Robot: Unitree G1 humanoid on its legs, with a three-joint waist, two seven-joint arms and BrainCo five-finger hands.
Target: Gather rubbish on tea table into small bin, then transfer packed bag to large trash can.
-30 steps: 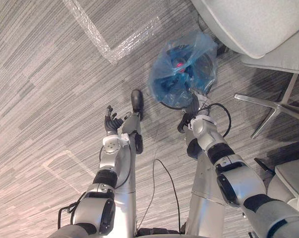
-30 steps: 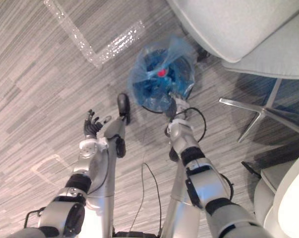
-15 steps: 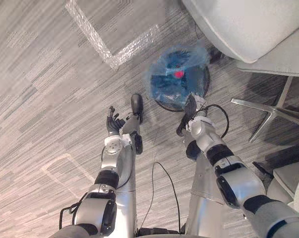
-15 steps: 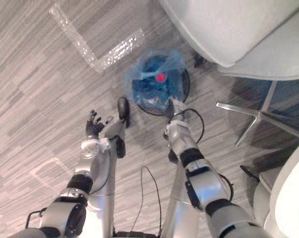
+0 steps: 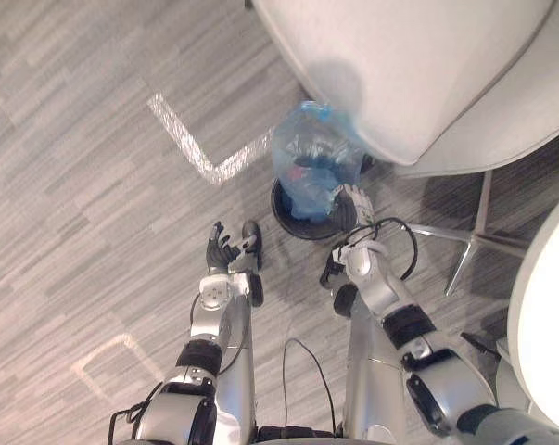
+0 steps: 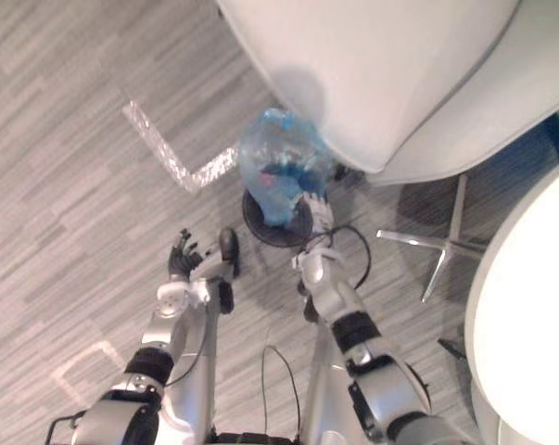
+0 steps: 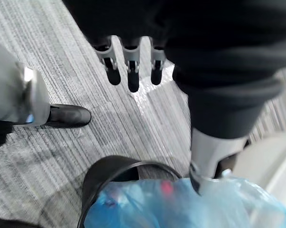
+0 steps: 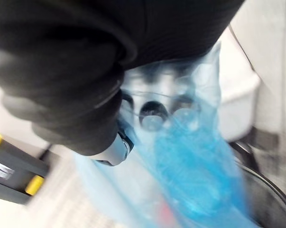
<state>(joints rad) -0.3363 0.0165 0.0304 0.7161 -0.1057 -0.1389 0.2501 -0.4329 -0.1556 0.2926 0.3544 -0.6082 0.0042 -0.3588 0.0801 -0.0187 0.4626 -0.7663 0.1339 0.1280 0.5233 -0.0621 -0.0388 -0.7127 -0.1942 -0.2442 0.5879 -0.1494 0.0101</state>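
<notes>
A blue plastic bag (image 5: 309, 167) holding rubbish stands gathered upward out of the small black bin (image 5: 288, 219) on the carpet. My right hand (image 5: 345, 206) is at the bag's near right side. In the right wrist view its fingers (image 8: 152, 114) are curled into the blue film of the bag (image 8: 195, 175), above the bin's rim (image 8: 271, 194). My left hand (image 5: 222, 250) hovers open over the floor to the left of the bin, touching nothing. The left wrist view has its straight fingers (image 7: 128, 71) above the bin's rim (image 7: 97, 178) and the bag (image 7: 180, 206).
A white chair (image 5: 418, 65) with metal legs (image 5: 469, 243) overhangs the bin from the far right. A white round tabletop (image 5: 543, 324) fills the right edge. Shiny tape (image 5: 205, 162) forms an angle on the carpet left of the bin.
My right hand has shut on the bag's edge, and the bag has gone from spread wide to gathered and narrower. The whole picture has shifted, so the camera moved. Left hand still open, but higher.
</notes>
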